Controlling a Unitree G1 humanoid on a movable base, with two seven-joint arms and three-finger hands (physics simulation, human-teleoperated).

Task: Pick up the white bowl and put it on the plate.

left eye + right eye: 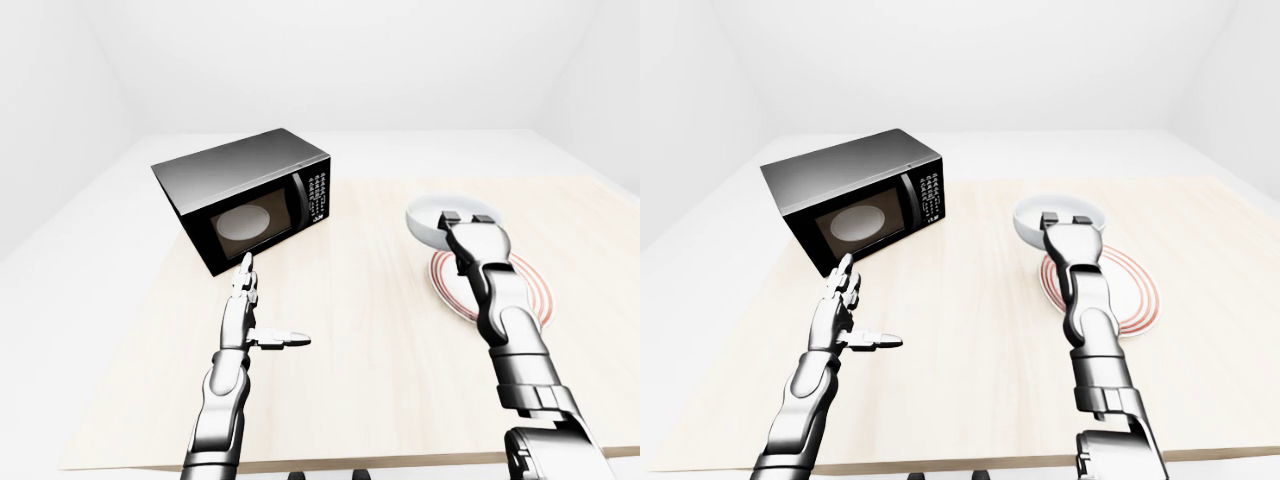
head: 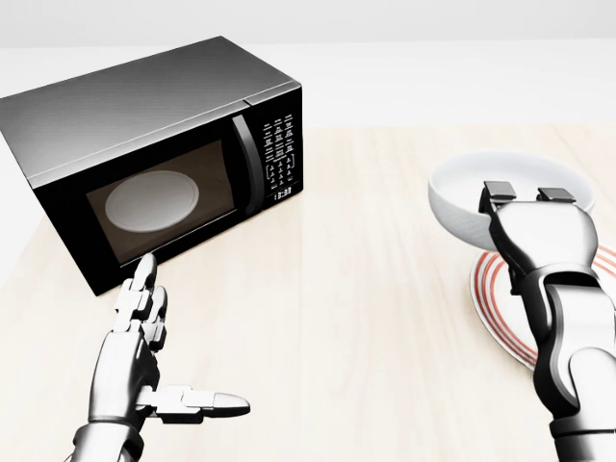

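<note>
The white bowl [image 2: 457, 197] is at the right of the head view, over the upper-left edge of the red-ringed plate [image 2: 496, 298]. My right hand [image 2: 525, 197] is shut on the bowl's near rim, with its dark fingertips hooked over the edge into the bowl. I cannot tell whether the bowl touches the plate. The hand and forearm hide part of the plate. My left hand [image 2: 192, 335] is open and empty, with fingers straight and thumb pointing right, just below the microwave at the lower left.
A black microwave [image 2: 144, 125] with its door shut stands on the wooden table [image 2: 366, 289] at the upper left, with a round white turntable visible through its window. The table's near edge shows at the bottom of the left-eye view [image 1: 400, 462].
</note>
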